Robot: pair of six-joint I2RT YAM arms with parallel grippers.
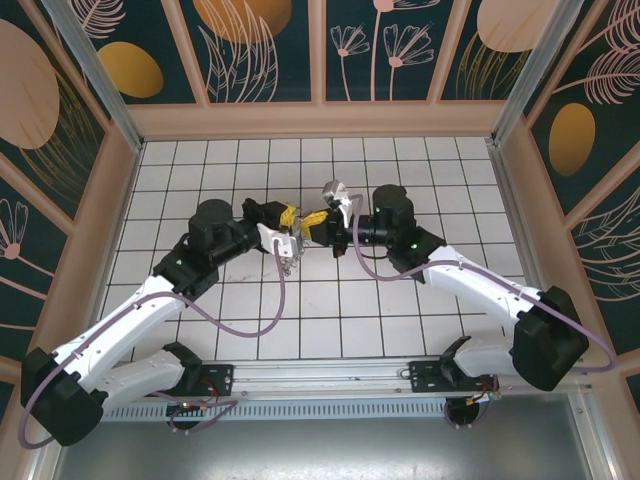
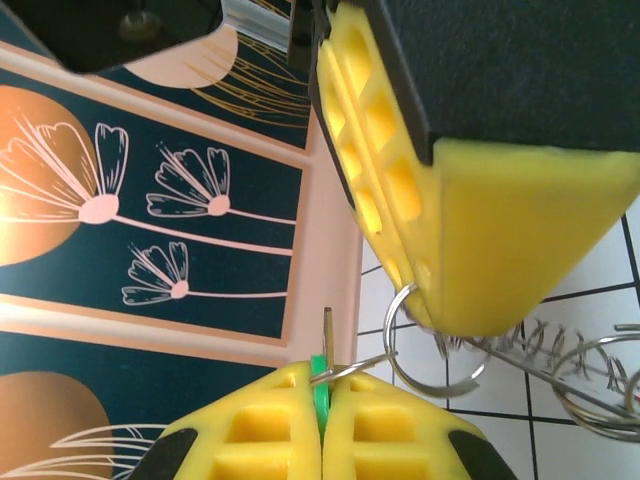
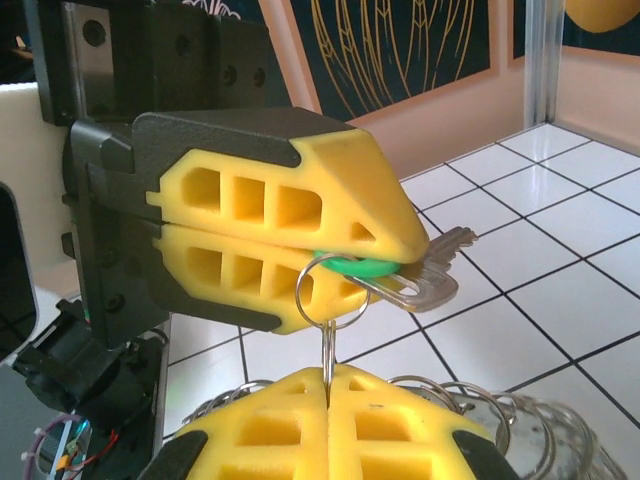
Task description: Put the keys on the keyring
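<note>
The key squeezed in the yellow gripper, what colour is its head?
Green. The key's head shows best in the right wrist view.

The left gripper [image 3: 395, 260] and the right gripper [image 3: 328, 375]: yellow fingers with rectangular cut-outs, black housings. The small metal key with green plastic head [image 3: 415, 283]: silver blade. The looped wire keyring [image 3: 530, 430]: silvery. The flat tiled table [image 1: 400, 330]: white, dark grid lines. The panelled walls [image 1: 270, 50] at 12 o'clock: dark teal, peach flower outlines, orange ovals.

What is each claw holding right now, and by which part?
Left claw pinches the green key by its plastic head; right claw pinches a wire loop of the keyring edgewise.
</note>
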